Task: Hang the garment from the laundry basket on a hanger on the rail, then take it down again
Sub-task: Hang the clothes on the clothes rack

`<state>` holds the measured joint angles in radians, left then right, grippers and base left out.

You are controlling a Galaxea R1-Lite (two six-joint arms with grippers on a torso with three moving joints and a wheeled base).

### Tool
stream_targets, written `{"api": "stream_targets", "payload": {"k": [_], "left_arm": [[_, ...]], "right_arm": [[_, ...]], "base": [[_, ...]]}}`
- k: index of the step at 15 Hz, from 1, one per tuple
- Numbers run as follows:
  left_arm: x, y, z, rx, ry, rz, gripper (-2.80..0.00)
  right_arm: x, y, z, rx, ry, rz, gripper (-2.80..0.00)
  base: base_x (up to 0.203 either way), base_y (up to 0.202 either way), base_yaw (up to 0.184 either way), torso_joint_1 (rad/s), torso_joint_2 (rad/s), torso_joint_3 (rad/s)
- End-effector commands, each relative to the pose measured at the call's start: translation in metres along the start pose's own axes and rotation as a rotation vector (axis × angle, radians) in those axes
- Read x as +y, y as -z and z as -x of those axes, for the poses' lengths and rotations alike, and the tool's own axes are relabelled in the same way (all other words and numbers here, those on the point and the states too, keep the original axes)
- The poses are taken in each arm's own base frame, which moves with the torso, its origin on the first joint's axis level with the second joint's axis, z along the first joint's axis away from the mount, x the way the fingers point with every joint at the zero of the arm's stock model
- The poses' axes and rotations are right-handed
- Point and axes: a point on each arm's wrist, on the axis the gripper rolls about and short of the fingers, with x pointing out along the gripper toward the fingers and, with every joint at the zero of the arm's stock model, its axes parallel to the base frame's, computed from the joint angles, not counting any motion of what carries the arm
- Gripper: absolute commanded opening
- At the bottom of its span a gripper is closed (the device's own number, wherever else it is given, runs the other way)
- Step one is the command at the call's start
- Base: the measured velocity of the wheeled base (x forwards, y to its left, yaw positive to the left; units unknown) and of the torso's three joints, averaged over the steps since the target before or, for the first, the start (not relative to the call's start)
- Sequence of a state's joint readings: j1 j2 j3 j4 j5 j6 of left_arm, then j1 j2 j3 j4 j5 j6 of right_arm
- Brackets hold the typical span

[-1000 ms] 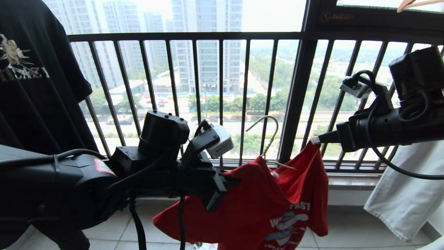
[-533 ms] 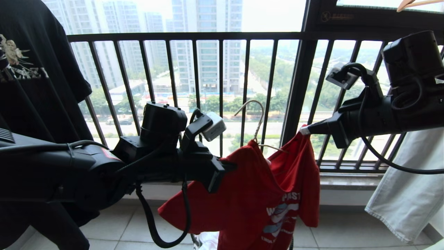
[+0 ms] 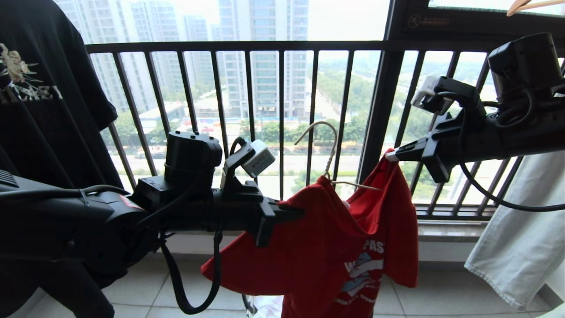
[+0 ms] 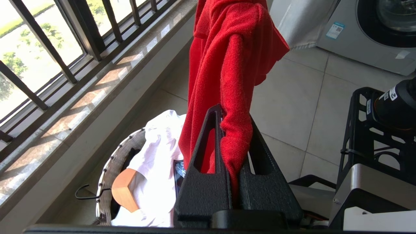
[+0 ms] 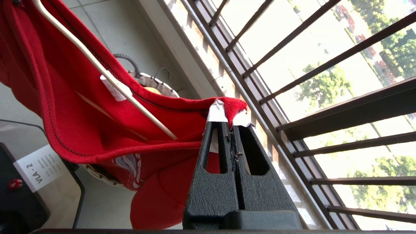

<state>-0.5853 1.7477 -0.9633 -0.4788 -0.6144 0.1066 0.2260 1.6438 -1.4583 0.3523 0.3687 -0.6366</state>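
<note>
Grippers both risen: my left gripper (image 3: 300,213) and right gripper (image 3: 390,155), jaws pinching the red T-shirt (image 3: 335,247), lift it with the thin off-white wire hanger (image 3: 329,154) inside, before the window railing, heading for the rail.

Home laundry balcony — washing machine (image 4: 373,32), window railing (image 3: 247,46).

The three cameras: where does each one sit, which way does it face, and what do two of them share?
Head view: on the robot's head, facing the window railing; both arms show.
Left wrist view: behind the left gripper, looking down at the laundry basket and floor.
Right wrist view: behind the right gripper, looking along the railing.
Shared: every view shows the red T-shirt; head and right wrist views show the hanger.
</note>
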Motion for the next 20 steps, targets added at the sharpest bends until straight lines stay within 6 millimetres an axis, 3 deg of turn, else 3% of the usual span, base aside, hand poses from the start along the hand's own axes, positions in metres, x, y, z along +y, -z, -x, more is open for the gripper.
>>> {"api": "stream_targets", "payload": {"k": [1, 8, 15, 20], "left_arm": [[0.001, 0.002, 0.001, 0.009, 0.013, 0.008, -2.8], [0.005, 0.004, 0.006, 0.016, 0.077, 0.025, -2.8], [0.013, 0.016, -0.012, 0.046, 0.078, 0.042, -2.8], [0.027, 0.006, -0.013, 0.037, -0.111, 0.02, -2.8]], "right_arm": [[-0.005, 0.001, -0.008, 0.006, -0.002, 0.056, -2.8], [-0.02, 0.003, -0.014, 0.013, 0.028, 0.099, -2.8], [0.0, -0.015, -0.017, -0.039, -0.028, 0.143, -2.8], [0.013, -0.029, -0.01, -0.08, -0.048, 0.169, -2.8]], "base": [[0.0, 0.0, 0.0, 0.0, 0.0, 0.0], [0.0, 0.0, 0.0, 0.0, 0.0, 0.0], [0.0, 0.0, 0.0, 0.0, 0.0, 0.0], [0.0, 0.0, 0.0, 0.0, 0.0, 0.0]]}}
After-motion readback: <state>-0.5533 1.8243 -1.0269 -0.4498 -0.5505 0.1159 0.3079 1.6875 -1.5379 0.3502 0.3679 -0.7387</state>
